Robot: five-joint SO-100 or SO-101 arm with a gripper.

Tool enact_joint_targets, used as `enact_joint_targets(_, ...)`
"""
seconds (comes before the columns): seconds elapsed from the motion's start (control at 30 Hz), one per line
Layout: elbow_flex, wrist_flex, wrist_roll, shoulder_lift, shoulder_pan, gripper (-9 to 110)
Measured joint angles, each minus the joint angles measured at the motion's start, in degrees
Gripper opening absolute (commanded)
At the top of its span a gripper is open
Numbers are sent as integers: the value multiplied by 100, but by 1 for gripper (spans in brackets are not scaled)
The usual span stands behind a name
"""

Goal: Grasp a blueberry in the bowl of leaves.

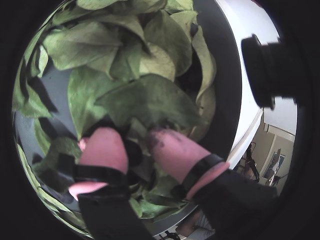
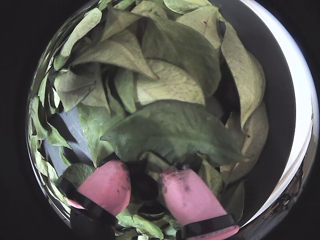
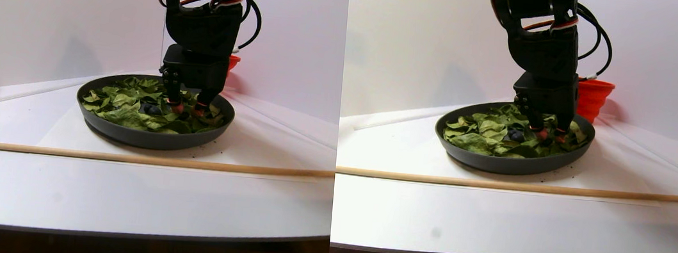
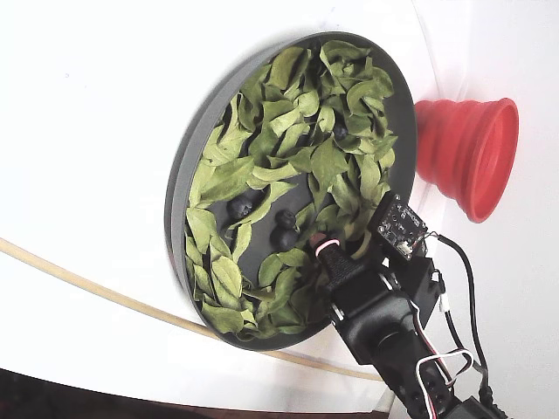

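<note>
The dark-grey bowl [image 4: 188, 175] holds many green leaves [image 4: 288, 113]. My gripper [image 4: 342, 249] reaches down into the leaves near the bowl's rim. In both wrist views its pink pads stand about a berry's width apart, with a dark blueberry [image 2: 145, 186] [image 1: 136, 152] held between them. The berry touches the left pad, and a leaf edge lies against the right pad. The gripper [image 2: 146, 169] [image 1: 136, 135] tips press on a large leaf [image 2: 175, 130]. In the fixed view other blueberries [image 4: 240, 207] [image 4: 285, 229] lie bare near the bowl's middle.
A red ribbed cup [image 4: 467, 153] stands just outside the bowl, beside the arm. A long wooden stick [image 3: 118, 157] lies across the white table in front of the bowl [image 3: 152, 134]. A black camera lens [image 1: 260, 65] juts into a wrist view.
</note>
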State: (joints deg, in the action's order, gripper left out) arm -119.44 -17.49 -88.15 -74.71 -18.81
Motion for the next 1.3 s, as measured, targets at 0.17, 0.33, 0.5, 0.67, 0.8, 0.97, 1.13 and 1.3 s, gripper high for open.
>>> enact_joint_targets(0.17,-53,0,35,0,0,13)
enact_joint_targets(0.33,-132,-9,53,0,0,14)
enact_joint_targets(0.5,-211,-9,105,-9,0,14)
enact_joint_targets(0.67,-264,0,202,-18,0,15)
enact_joint_targets(0.8,-299,88,281,-79,53,15)
enact_joint_targets(0.97,-343,105,281,-114,88,16)
enact_joint_targets(1.13,-387,105,281,-114,88,15)
enact_joint_targets(1.3,-404,105,281,-114,123,13)
